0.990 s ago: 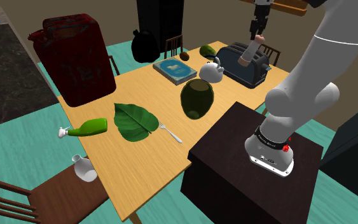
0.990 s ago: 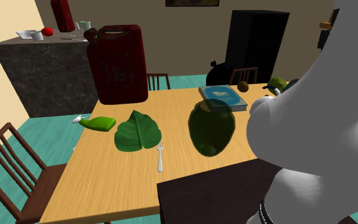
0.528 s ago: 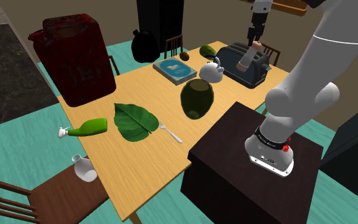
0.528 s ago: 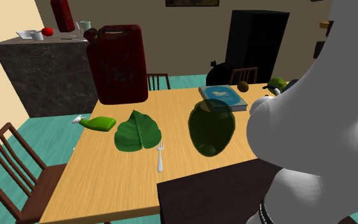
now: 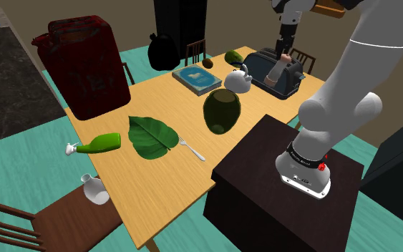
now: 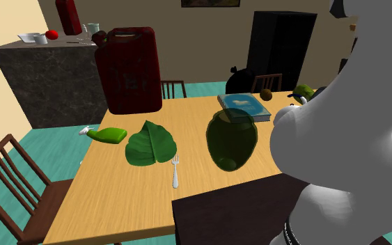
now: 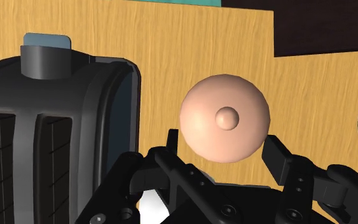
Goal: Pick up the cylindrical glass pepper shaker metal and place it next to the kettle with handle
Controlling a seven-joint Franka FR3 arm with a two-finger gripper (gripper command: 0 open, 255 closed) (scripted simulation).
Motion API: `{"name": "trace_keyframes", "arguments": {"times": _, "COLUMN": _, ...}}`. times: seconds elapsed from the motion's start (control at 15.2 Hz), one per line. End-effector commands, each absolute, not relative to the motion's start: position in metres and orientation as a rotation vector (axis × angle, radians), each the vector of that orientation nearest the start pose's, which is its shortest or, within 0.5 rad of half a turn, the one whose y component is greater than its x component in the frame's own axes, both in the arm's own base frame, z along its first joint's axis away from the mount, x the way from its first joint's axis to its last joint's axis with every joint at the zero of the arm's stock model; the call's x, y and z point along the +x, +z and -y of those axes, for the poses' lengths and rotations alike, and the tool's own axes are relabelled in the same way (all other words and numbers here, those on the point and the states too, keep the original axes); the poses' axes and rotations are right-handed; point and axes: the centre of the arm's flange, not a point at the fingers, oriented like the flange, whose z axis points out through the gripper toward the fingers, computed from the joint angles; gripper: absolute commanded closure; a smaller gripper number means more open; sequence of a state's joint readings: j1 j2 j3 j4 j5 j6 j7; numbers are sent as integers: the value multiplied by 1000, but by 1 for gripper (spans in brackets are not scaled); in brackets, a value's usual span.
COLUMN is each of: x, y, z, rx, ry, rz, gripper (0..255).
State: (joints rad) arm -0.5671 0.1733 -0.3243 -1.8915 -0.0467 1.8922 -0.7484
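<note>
Since the earlier frames the peach pepper shaker (image 5: 273, 71) has been let down in the gripper (image 5: 284, 49), whose fingers are seen on either side of it, clasping it. Between them the shaker is tilted toward the black toaster (image 5: 298, 76), still held off-vertical. Further off, the white kettle (image 5: 237, 81) is set near it on the wooden table (image 5: 157, 179), so placement is judged nearly done.
</note>
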Motion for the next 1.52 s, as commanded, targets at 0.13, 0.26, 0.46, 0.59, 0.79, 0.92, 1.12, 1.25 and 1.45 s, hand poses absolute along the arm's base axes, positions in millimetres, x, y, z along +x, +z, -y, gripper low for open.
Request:
{"name": "trace_keyframes", "arguments": {"times": 0.13, "x": 367, "y": 384, "z": 450, "rx": -3070, "ry": 283, "rz": -191, "gripper": 255}}
{"name": "trace_keyframes", "arguments": {"times": 0.26, "x": 367, "y": 373, "z": 450, "rx": -3070, "ry": 283, "rz": -191, "gripper": 255}}
{"name": "trace_keyframes", "arguments": {"times": 0.46, "x": 367, "y": 358, "z": 450, "rx": -3070, "ry": 283, "rz": -191, "gripper": 255}}
{"name": "trace_keyframes", "arguments": {"times": 0.59, "x": 367, "y": 347, "z": 450, "rx": -3070, "ry": 283, "rz": -191, "gripper": 255}}
{"name": "trace_keyframes", "arguments": {"times": 0.79, "x": 367, "y": 331, "z": 450, "rx": -3070, "ry": 283, "rz": -191, "gripper": 255}}
{"name": "trace_keyframes", "arguments": {"times": 0.92, "x": 367, "y": 321, "z": 450, "rx": -3070, "ry": 283, "rz": -191, "gripper": 255}}
{"name": "trace_keyframes", "arguments": {"times": 1.12, "x": 367, "y": 305, "z": 450, "rx": -3070, "ry": 283, "rz": -191, "gripper": 255}}
{"name": "trace_keyframes", "arguments": {"times": 1.25, "x": 367, "y": 294, "z": 450, "rx": -3070, "ry": 283, "rz": -191, "gripper": 255}}
{"name": "trace_keyframes", "arguments": {"times": 1.45, "x": 367, "y": 278, "z": 450, "rx": -3070, "ry": 283, "rz": -191, "gripper": 255}}
